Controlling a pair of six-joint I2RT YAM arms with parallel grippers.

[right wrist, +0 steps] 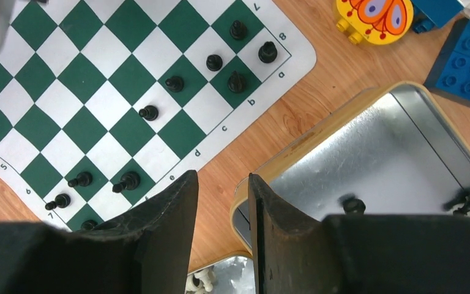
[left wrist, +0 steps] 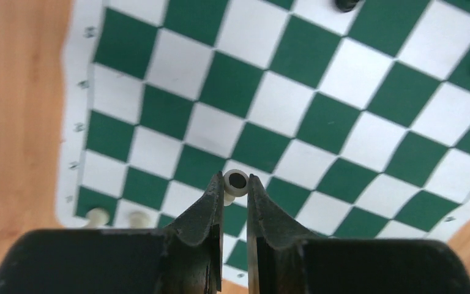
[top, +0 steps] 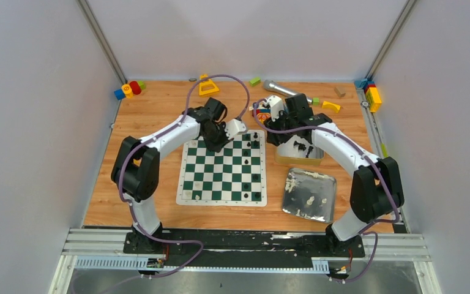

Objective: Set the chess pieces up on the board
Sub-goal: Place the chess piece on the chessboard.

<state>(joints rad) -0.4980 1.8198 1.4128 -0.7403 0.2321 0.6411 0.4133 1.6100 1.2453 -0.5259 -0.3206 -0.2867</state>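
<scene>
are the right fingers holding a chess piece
No, the right fingers stand apart with nothing gripped between them.

board (top: 220, 203): 1 | silver tins (top: 294, 184), 3 o'clock of board: 2 | black chess pieces (right wrist: 149, 113) on board: at least 9 | cream chess pieces (left wrist: 98, 215), left wrist view: 3

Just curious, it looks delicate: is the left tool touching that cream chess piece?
Touching. The left wrist view shows the left tool pinching the cream chess piece, no gap either side.
</scene>
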